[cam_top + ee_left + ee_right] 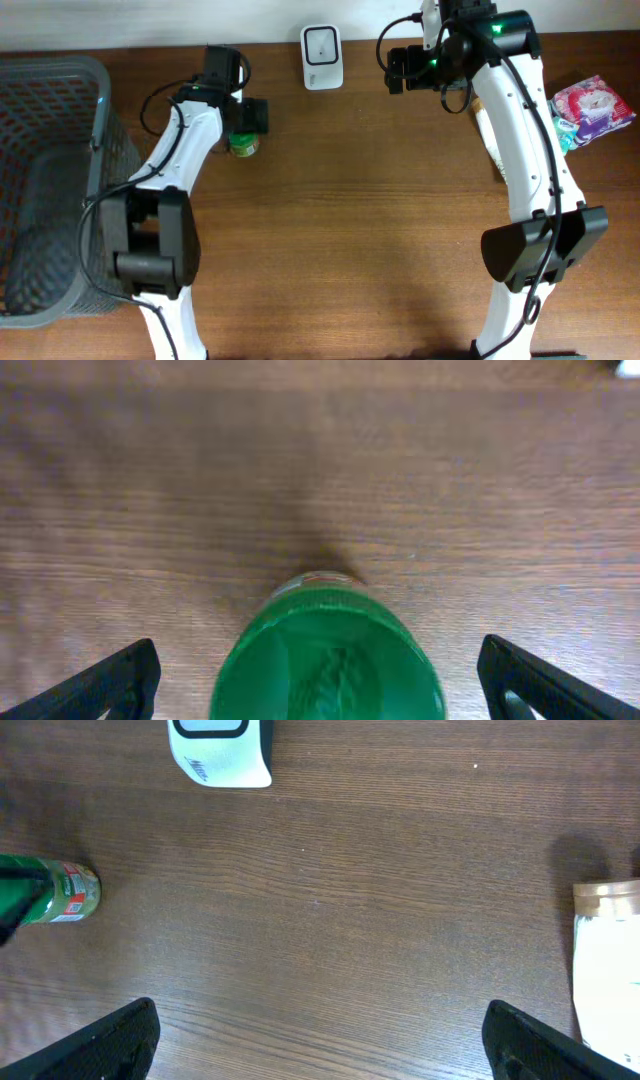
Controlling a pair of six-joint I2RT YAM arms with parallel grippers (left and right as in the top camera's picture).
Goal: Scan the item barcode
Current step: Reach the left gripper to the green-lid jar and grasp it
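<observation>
The item is a green bottle [243, 144] with a red and white label, standing on the wooden table. From the left wrist its green body [328, 665] fills the space between the fingers. My left gripper [320, 660] is open around it, with table showing on both sides, and sits at the back left [252, 116]. The white barcode scanner [322, 56] stands at the back centre. My right gripper [398, 68] is open beside the scanner with nothing between its fingers [320, 1025]. The right wrist view also shows the bottle [62, 892] and the scanner [220, 750].
A grey mesh basket [50, 180] stands at the left edge. A pink snack packet [592, 108] lies at the far right. A white and tan packet [605, 980] lies partly under the right arm [490, 135].
</observation>
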